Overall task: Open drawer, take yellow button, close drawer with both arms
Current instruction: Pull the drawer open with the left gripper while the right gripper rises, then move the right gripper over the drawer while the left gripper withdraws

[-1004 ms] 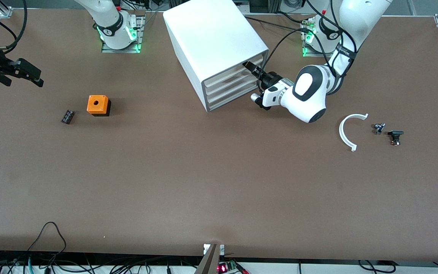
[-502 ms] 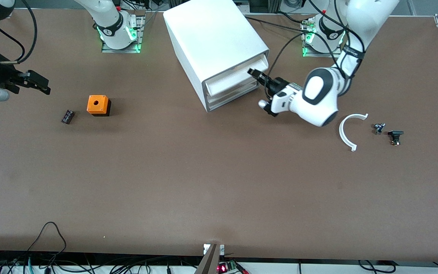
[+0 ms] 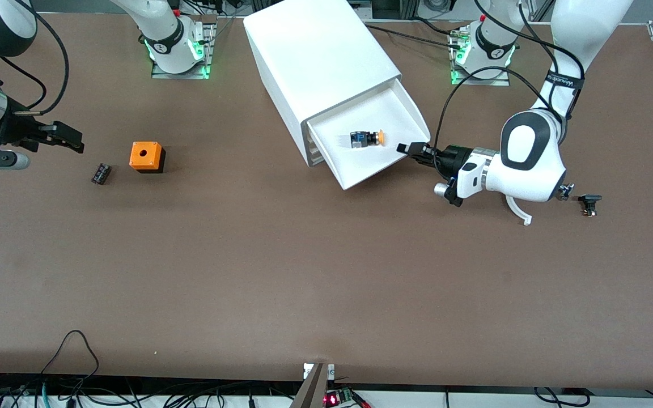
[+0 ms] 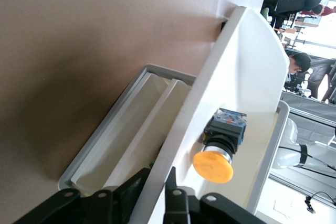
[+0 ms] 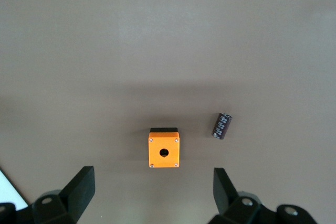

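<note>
Left hand (image 3: 407, 149) pinches the open drawer (image 3: 400, 107) front. Button (image 3: 367, 138) inside: light, rigid, likely rolls; grasp its body. Right hand (image 3: 68, 139), fingers spread and empty, waits over the bench (image 3: 304, 272).

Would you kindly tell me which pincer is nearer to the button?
The left pincer: it is shut on the open drawer's front edge, beside the button. The right pincer hangs open at the right arm's table end.

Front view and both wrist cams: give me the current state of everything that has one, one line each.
top drawer: pulled out of the cabinet.
lower drawers: shut.
button: lying on its side in the open drawer.
left pincer: shut on the drawer's front edge.
right pincer: open, holding nothing, above the orange cube.
</note>
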`<control>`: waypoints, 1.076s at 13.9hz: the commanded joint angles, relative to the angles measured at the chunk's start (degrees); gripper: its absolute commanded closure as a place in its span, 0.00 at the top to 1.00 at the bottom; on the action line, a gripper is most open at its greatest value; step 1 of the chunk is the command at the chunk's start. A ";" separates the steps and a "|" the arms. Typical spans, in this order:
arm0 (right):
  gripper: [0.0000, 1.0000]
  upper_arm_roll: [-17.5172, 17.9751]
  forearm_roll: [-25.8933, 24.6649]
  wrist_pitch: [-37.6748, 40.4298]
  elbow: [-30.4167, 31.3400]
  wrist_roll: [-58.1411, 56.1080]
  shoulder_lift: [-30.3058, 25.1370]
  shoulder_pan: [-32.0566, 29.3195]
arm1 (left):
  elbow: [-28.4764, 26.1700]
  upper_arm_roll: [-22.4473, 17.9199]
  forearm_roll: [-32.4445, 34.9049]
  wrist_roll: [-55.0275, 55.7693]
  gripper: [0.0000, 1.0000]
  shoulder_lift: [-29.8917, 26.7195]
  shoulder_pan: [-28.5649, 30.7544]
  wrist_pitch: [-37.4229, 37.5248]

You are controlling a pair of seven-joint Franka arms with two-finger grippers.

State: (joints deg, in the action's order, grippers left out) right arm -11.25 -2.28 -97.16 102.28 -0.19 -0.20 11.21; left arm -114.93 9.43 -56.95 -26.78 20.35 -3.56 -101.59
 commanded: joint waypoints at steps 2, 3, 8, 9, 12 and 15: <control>1.00 -0.09 0.17 1.00 -1.47 0.27 0.29 5.03 | 0.23 -0.56 2.20 1.73 1.00 -0.48 -0.31 -5.11; 1.00 -0.09 0.26 1.00 -1.47 -0.25 0.37 5.57 | 0.23 -0.64 2.20 1.65 1.00 -1.01 0.30 -6.68; 1.00 -0.09 0.88 0.48 -1.47 0.36 2.04 14.77 | 3.30 -7.92 2.90 1.82 1.00 -4.52 3.98 -9.85; 1.00 -0.09 0.88 0.22 -1.82 0.45 2.05 17.41 | 3.39 -8.03 2.72 1.82 1.00 -4.62 4.96 -11.34; 1.00 -0.09 5.50 -1.01 -5.06 -0.95 3.62 22.78 | 3.57 -8.20 2.99 1.91 1.00 -6.28 6.80 -12.14; 1.00 -0.09 10.19 -1.19 -13.83 -1.04 10.02 27.27 | 9.43 -10.49 13.64 2.08 1.00 -7.16 7.69 -10.13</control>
State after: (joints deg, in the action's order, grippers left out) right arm -10.53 5.40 -99.02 96.33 -0.16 3.96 36.01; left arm -109.46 -0.21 -51.05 -26.05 14.49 3.77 -113.32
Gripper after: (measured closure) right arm 0.000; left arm 0.000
